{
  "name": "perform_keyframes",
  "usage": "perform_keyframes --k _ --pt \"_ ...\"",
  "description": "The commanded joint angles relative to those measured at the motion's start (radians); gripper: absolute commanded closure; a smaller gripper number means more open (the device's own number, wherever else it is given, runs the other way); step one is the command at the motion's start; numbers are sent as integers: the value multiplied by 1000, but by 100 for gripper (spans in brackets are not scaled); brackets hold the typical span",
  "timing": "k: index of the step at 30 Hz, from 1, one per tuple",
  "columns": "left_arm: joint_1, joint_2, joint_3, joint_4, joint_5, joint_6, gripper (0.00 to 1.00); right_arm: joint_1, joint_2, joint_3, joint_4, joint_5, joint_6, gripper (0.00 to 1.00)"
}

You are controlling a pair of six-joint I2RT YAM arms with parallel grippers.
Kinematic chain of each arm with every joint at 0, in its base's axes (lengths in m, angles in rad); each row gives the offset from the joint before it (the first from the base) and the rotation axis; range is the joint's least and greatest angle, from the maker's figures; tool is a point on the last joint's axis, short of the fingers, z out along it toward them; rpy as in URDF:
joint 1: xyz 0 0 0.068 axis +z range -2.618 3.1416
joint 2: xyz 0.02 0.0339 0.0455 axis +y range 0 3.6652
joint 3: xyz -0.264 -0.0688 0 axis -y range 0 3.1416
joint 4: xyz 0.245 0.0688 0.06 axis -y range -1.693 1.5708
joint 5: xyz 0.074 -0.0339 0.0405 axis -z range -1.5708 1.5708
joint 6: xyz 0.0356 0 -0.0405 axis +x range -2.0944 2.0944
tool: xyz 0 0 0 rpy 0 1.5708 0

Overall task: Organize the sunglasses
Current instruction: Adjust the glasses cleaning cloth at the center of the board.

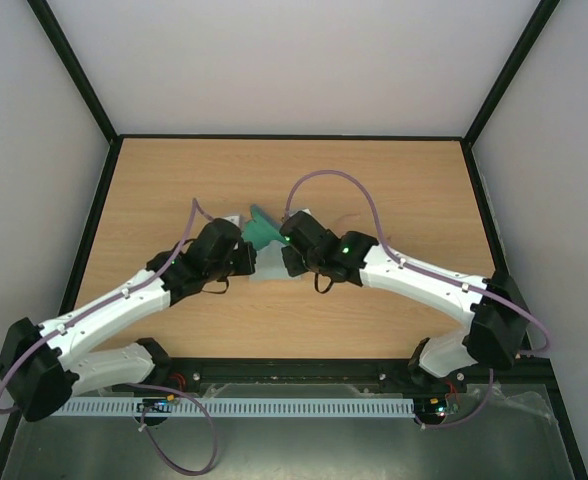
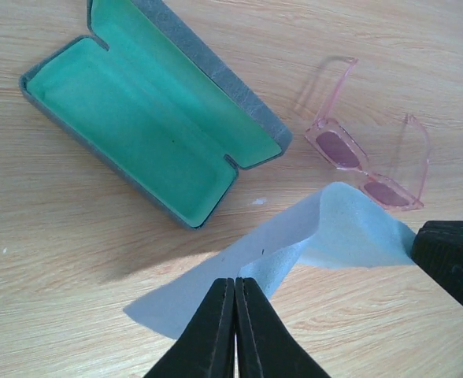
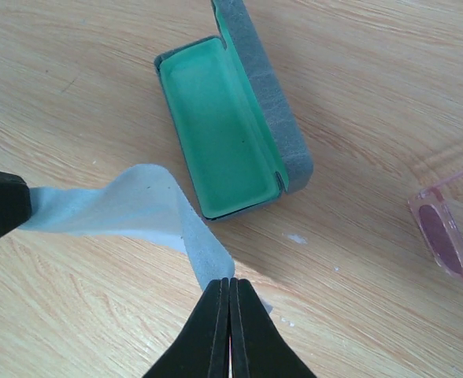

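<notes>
The sunglasses point(image 2: 369, 161) are pink and translucent, with their arms unfolded; they lie on the wood to the right of the case, also at the right edge of the right wrist view point(image 3: 444, 236). From above they are hidden by the arms. My left gripper point(image 2: 235, 282) is shut on one corner of the pale blue cloth point(image 2: 326, 236). My right gripper point(image 3: 230, 282) is shut on the opposite end of the cloth point(image 3: 137, 201). The cloth hangs twisted between them, just above the table. The two grippers point(image 1: 252, 258) point(image 1: 289, 258) face each other mid-table.
The grey case point(image 2: 161, 118) lies open with its green lining up, just beyond the cloth, and also shows from above point(image 1: 264, 230) and in the right wrist view point(image 3: 231, 134). The wooden table point(image 1: 394, 190) is walled by black rails and white panels.
</notes>
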Motion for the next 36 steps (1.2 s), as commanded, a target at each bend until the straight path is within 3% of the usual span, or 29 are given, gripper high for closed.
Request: perform_keyframes --k 1,11,22,36 --pt "4 -31 -20 -52 -7 7 95 -3 -31 -39 -49 -19 0 99" --pt "4 -114 -217 5 39 -36 95 12 -87 -253 55 -112 55 99" --pt "4 -99 -204 -15 66 -26 95 14 -82 -243 38 -138 45 99" --pt "-23 -185 -306 -26 115 -87 94 70 -105 -342 76 -190 107 99"
